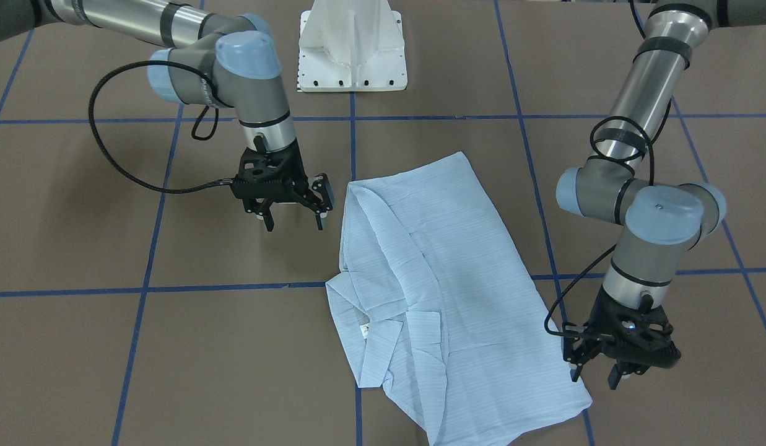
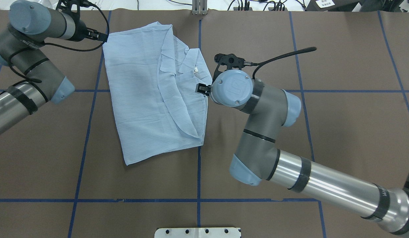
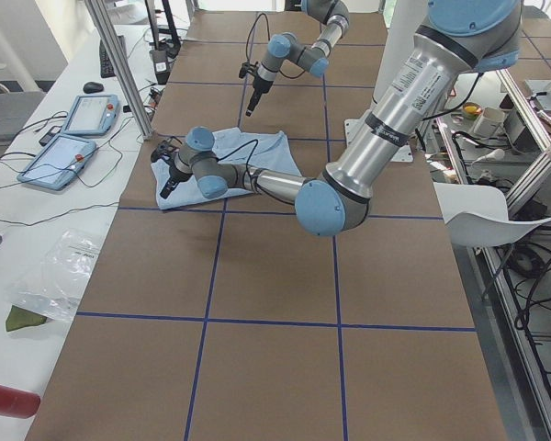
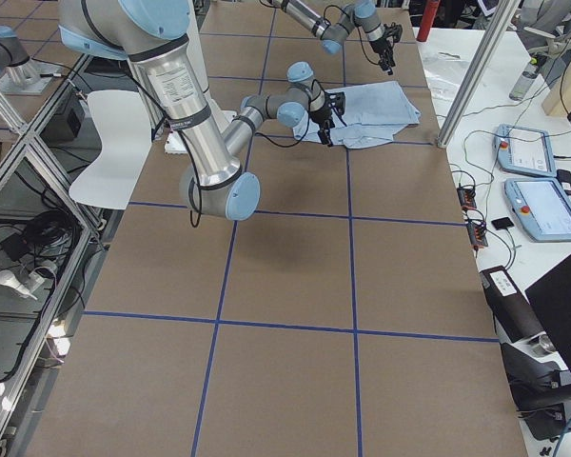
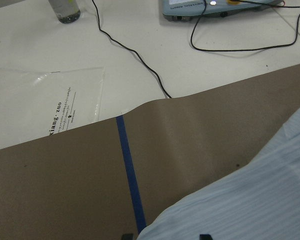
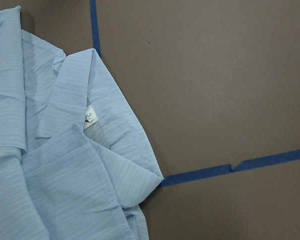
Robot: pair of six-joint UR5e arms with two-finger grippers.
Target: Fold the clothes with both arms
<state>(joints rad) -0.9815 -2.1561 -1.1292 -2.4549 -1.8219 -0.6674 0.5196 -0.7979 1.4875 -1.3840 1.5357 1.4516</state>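
The light blue striped shirt lies flat on the brown table, its sides folded in and its collar and neck label face up. My left gripper hangs open at the shirt's far corner. In the left wrist view that corner lies just beyond the two fingertips, with nothing held. My right gripper is open and raised a little beside the shirt's other long edge, below the collar. In the overhead view its own wrist mostly hides it.
The white pedestal base stands at the table's robot side. Blue tape lines cross the brown tabletop. Past the far edge is a white bench with a plastic bag, cables and teach pendants, and a metal post.
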